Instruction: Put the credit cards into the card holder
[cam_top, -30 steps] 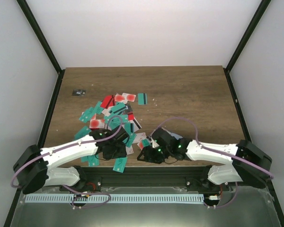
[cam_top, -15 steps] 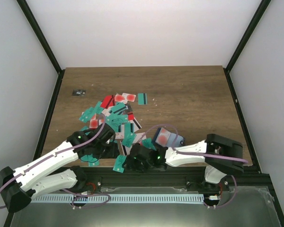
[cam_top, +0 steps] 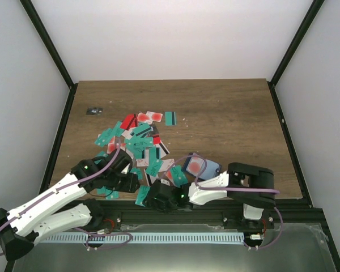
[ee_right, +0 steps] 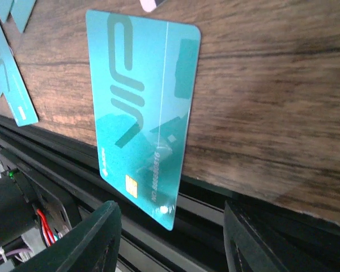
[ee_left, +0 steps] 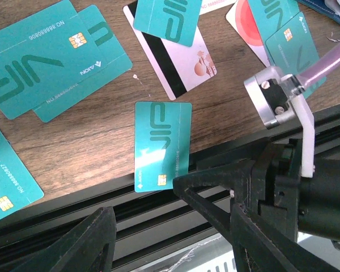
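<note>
The credit cards [cam_top: 137,139] lie in a loose pile at the table's left middle, mostly teal, some red or white. One teal card [cam_top: 143,196] hangs over the near table edge; it shows in the left wrist view [ee_left: 162,146] and the right wrist view [ee_right: 141,107]. The navy card holder [cam_top: 202,167] lies open near the front edge with a red-blotched card on it. My left gripper [cam_top: 123,181] is open and empty [ee_left: 158,232], left of the overhanging card. My right gripper [cam_top: 156,198] is open and empty [ee_right: 170,243], at the edge beside that card.
A tiny black-grey object [cam_top: 94,111] sits at the far left. A black rail [ee_left: 102,204] runs under the table's near edge. More teal cards [ee_left: 51,62] and a striped white card [ee_left: 175,62] lie close to the left gripper. Part of the right arm [ee_left: 277,102] is close to it too.
My right gripper has moved left along the near edge to the overhanging teal card, uncovering the open card holder. My left arm has drawn back to the left.
</note>
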